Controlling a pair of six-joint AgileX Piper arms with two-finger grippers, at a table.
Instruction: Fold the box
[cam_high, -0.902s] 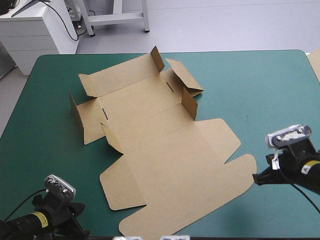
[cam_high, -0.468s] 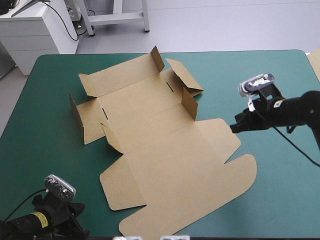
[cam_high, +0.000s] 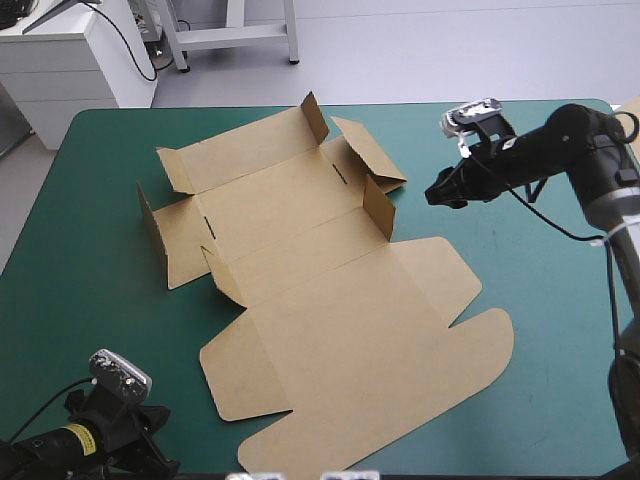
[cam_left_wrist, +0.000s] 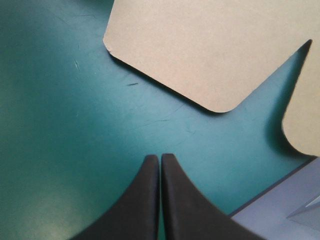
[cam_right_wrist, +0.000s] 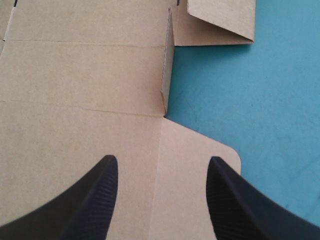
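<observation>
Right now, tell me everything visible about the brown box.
The box is a cut sheet of brown board, spread on the teal-green cover. Creases divide it into panels; small flaps on its far half stand raised, while the wide, round-cornered lid lies flat on the near side. Only the cover seems to touch it.

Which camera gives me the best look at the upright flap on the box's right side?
The right wrist view: the flap stands edge-on, just ahead of the open right claw. The high view shows it whole but small on the box. The left wrist view shows only flat box corners.
</observation>
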